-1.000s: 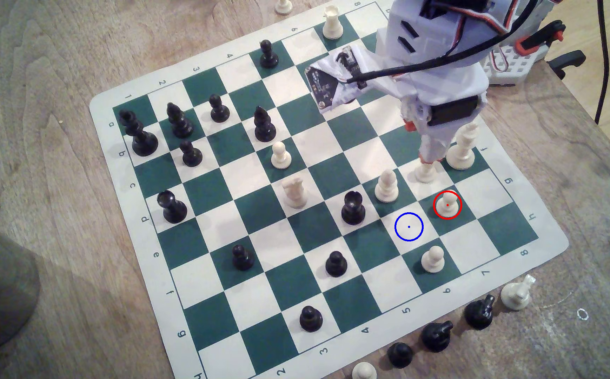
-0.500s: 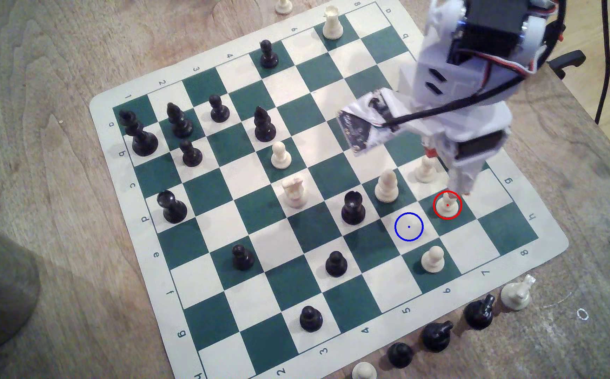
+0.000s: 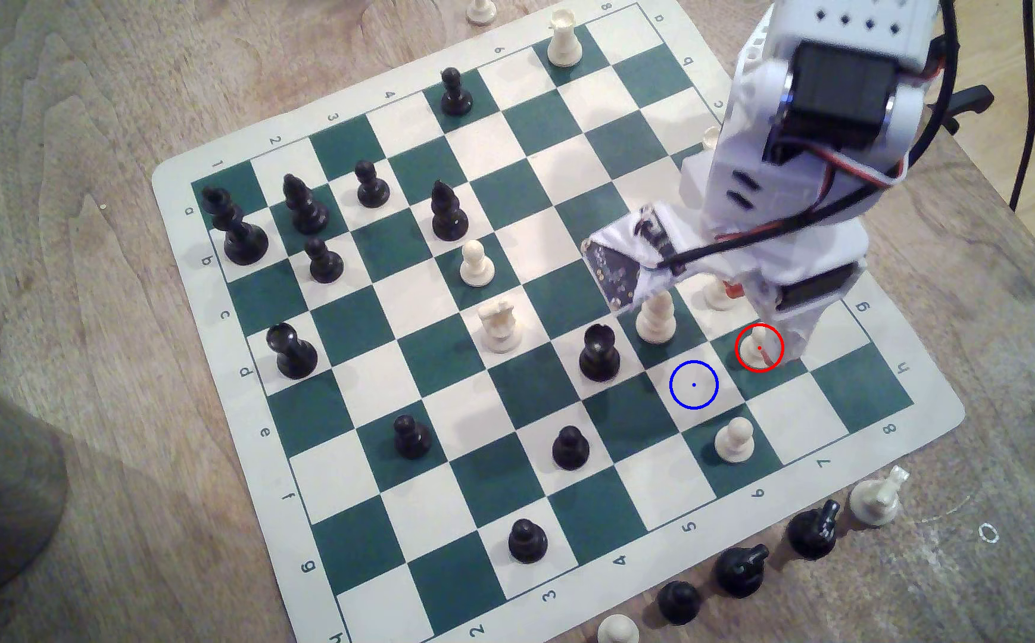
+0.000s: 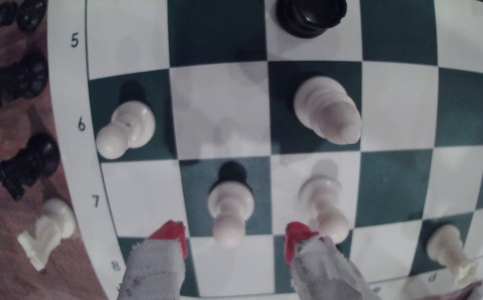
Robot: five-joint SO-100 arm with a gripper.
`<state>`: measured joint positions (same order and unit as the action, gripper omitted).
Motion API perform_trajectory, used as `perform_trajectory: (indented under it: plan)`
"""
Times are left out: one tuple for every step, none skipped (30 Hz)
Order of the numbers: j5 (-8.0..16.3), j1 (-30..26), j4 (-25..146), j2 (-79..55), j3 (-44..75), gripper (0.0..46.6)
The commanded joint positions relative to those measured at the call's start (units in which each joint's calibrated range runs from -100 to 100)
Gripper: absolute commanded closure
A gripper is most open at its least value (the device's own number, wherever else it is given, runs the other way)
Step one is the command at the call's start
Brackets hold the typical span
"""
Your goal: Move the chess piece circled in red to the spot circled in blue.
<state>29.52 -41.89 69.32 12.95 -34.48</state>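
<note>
the wooden surface (image 3: 100, 93) carries the green-and-cream chessboard (image 3: 379, 383), and the white arm (image 3: 812, 154) reaches down over the board's corner at the exterior view's right. taking the chessboard as the landmark, eleven black pieces stand on its squares, most of them toward the exterior view's left. six cream pieces on the board can be counted in the exterior view, with a little more cream half hidden by the arm. off the board, along its near edge by the numbers 5 to 7, lie three black pieces (image 3: 741, 569) and two cream ones, and one more cream piece sits beyond the far edge.

the fingers (image 4: 236, 241) are open: in the wrist view their two red tips (image 4: 174, 233) stand apart with the chess piece (image 4: 230, 207) between them, its round head level with the tips and touching neither. the chess piece (image 3: 757, 346) stands upright on a dark green square of the board, ringed in red, with the fingers (image 3: 778, 346) down around it.

the spot (image 3: 694, 384) is the cream square next to that one, toward the exterior view's left, ringed in blue and bare. a taller cream bishop (image 3: 655, 318) stands just beyond the spot, and another cream pawn (image 3: 734, 440) stands on the green square nearer the camera.
</note>
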Motion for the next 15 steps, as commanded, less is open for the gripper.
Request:
perform_trajectory:
  plan:
    - [0.5, -0.9, -1.4, -0.3, -0.3, 29.1]
    - [0.7, -0.9, -1.5, -0.9, -0.4, 29.2]
    - [0.8, -0.9, -1.8, -1.2, -0.4, 29.2]
    - [0.8, -1.1, -1.9, -1.6, -0.4, 29.2]
    - [1.0, -1.2, -2.3, -2.0, -0.4, 29.2]
    - [1.1, -1.4, -2.9, -2.5, -0.4, 29.2]
    - [1.2, -1.4, -3.1, -2.8, -0.3, 29.2]
    - [1.2, -1.4, -3.4, -3.1, -0.2, 29.2]
    - [1.2, -1.4, -3.6, -3.2, -0.2, 29.3]
    - [1.2, -1.4, -3.8, -3.4, -0.2, 29.3]
    - [1.2, -1.5, -4.2, -3.6, -0.3, 29.4]
    - [1.2, -1.5, -4.3, -3.8, -0.4, 29.5]
    - [1.3, -1.6, -4.5, -3.9, -0.4, 29.7]
    - [1.3, -1.6, -4.5, -4.1, -0.4, 29.8]
    - [1.4, -1.7, -4.6, -4.2, -0.2, 30.4]
